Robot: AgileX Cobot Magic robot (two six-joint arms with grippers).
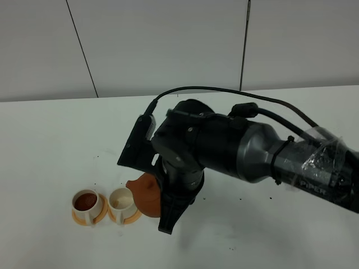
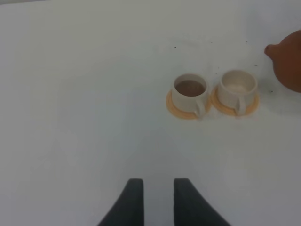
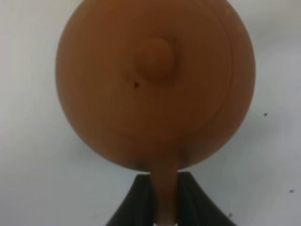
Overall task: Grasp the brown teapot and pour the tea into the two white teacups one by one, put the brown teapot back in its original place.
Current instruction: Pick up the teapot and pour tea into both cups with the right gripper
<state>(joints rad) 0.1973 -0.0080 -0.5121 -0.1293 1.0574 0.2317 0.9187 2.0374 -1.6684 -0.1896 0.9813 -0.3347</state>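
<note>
1. Pinches the loop handle of the small round reddish-brown clay teapot [image 3: 155, 84] between the fingers of the right tool [image 3: 164, 200], clamped firmly.
2. Holds the teapot toward the front edge of the worktop [image 1: 50, 140], spout just beside the pale-looking small off-white handled teacup [image 2: 237, 85], next to its tea-filled twin [image 2: 189, 88].
3. Hangs the left tool [image 2: 157, 197] empty over the worktop, fingers slightly apart.
4. Likely rigid, brittle, weighty with tea, lid loose; best taken by the handle, tilted slowly.
</note>
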